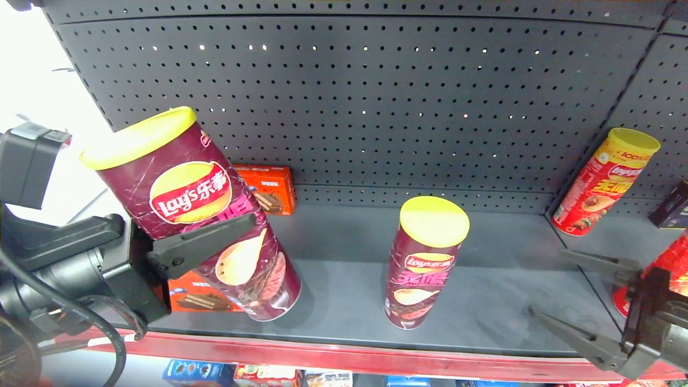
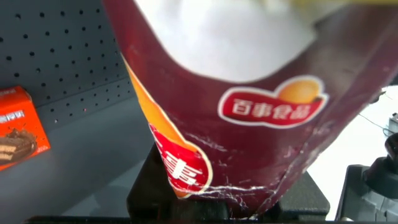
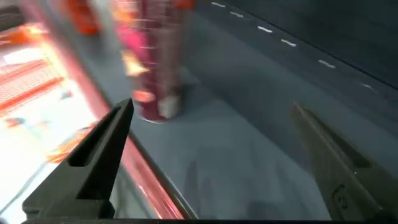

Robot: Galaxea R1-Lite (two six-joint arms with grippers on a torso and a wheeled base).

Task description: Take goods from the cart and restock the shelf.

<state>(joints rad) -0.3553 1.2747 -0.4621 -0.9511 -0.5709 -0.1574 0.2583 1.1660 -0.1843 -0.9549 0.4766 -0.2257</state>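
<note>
1. At the shelf's left end, my left gripper clamps a maroon crisp canister, tilted, with its base low over the shelf deck; I cannot tell if it touches.
2. I judge the tilt lets the base land first, in line with the upright matching canister.
3. My right gripper hangs wide open and empty at the right, out of the way.

You get a red-and-yellow brand logo with lettering on the tilted maroon can, the same on the upright maroon can, and print on the red can and orange box.
</note>
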